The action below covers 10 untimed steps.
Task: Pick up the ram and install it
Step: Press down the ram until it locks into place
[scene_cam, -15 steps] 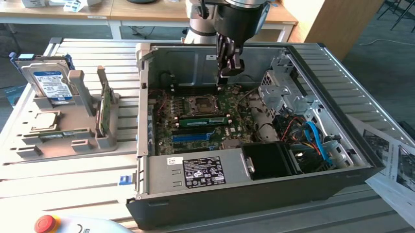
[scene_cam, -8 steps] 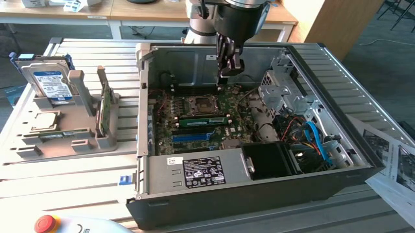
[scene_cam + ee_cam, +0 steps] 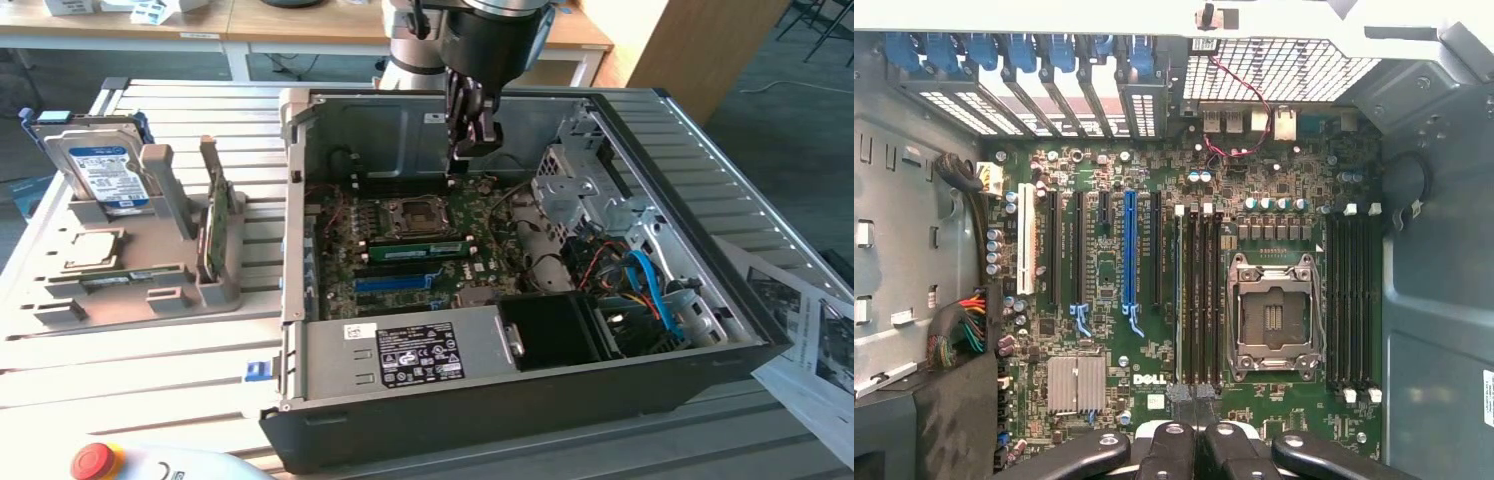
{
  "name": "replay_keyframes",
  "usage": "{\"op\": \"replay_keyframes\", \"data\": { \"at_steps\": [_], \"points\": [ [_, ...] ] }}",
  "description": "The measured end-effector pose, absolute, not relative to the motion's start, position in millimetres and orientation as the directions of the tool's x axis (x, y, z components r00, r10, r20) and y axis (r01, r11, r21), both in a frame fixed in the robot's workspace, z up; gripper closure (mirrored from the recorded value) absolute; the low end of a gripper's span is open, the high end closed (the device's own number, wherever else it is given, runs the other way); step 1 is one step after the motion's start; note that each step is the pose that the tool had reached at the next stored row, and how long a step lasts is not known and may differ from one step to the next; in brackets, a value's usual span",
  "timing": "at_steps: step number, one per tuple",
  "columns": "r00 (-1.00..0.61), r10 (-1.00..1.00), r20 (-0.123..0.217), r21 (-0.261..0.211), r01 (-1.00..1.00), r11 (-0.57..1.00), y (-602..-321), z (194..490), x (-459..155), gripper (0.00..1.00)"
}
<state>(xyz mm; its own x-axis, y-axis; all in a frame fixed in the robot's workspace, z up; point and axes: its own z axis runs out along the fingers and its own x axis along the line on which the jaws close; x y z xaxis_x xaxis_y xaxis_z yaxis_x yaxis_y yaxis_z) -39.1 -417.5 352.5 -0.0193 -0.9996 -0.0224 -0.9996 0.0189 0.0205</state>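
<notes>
The ram (image 3: 416, 249), a long narrow green stick, stands on edge in a memory slot of the motherboard (image 3: 467, 215), just in front of the CPU socket (image 3: 414, 214). From the wrist camera it shows edge-on as a thin strip (image 3: 1179, 300) in the slot farthest from the socket (image 3: 1274, 315). My gripper (image 3: 462, 150) hangs above the board toward the back of the open case, clear of the ram. Its black fingers (image 3: 1170, 450) are pressed together, shut, with nothing between them.
The computer case (image 3: 300, 260) lies open on a slatted table. On the exterior view's left, a grey holder tray (image 3: 134, 300) carries a hard drive (image 3: 104, 165), an upright green card (image 3: 214, 225) and a CPU chip (image 3: 87, 250). Drive cage (image 3: 581, 185), blue cables (image 3: 654, 285) and power supply (image 3: 400, 355) crowd the case.
</notes>
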Motion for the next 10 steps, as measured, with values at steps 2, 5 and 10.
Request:
{"op": "replay_keyframes", "data": {
  "at_steps": [2, 5, 10],
  "points": [
    [-0.019, -1.000, -0.022, 0.020, -1.000, 0.019, -418, 352, -37, 0.89],
    [-0.019, -1.000, -0.022, 0.020, -1.000, 0.019, -418, 352, -32, 0.89],
    [-0.019, -1.000, -0.022, 0.020, -1.000, 0.019, -418, 353, -22, 0.89]
  ]
}}
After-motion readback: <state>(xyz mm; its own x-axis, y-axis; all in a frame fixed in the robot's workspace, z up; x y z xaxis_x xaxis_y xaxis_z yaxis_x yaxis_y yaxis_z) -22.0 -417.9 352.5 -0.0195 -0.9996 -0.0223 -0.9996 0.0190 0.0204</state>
